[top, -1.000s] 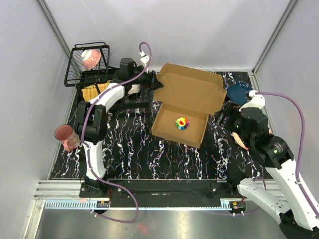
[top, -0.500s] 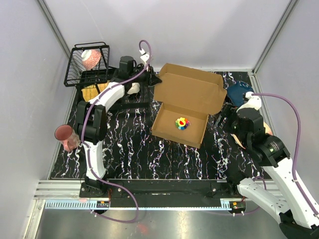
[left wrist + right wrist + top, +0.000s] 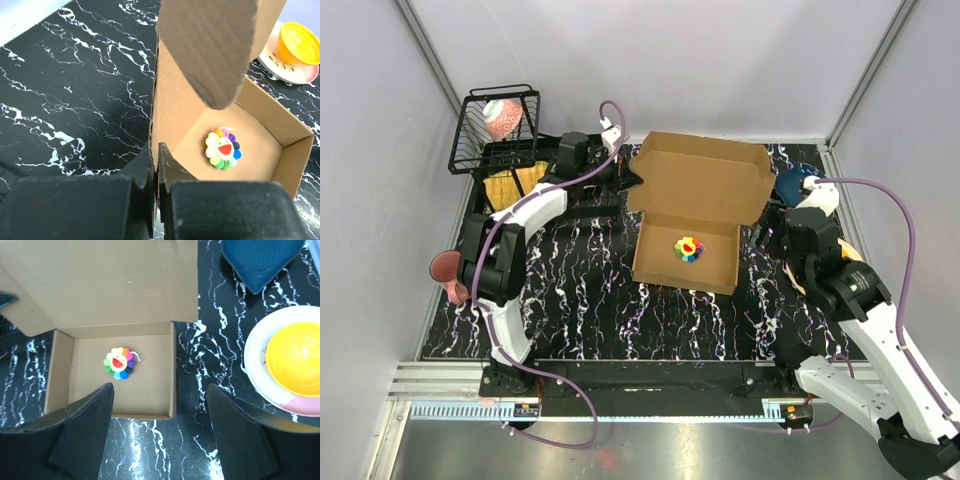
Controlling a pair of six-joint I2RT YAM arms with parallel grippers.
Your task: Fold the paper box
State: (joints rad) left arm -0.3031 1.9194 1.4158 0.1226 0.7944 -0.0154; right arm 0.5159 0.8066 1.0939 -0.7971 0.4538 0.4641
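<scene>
Left fingers (image 3: pixel 169 167) pinched the paper box (image 3: pixel 698 185) at the left edge of its lid. Right fingers (image 3: pixel 82 432) were spread wide and empty, with the box ahead between them and a flower toy (image 3: pixel 119 363) inside.

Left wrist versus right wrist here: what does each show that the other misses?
Only the left wrist: the left gripper shut on the paper box at its lid's edge, with a lid flap overhead. Only the right wrist: the right gripper open, holding nothing, and a blue dish. Both: the box's open tray, the flower toy inside it, and the yellow bowl on its plate.
</scene>
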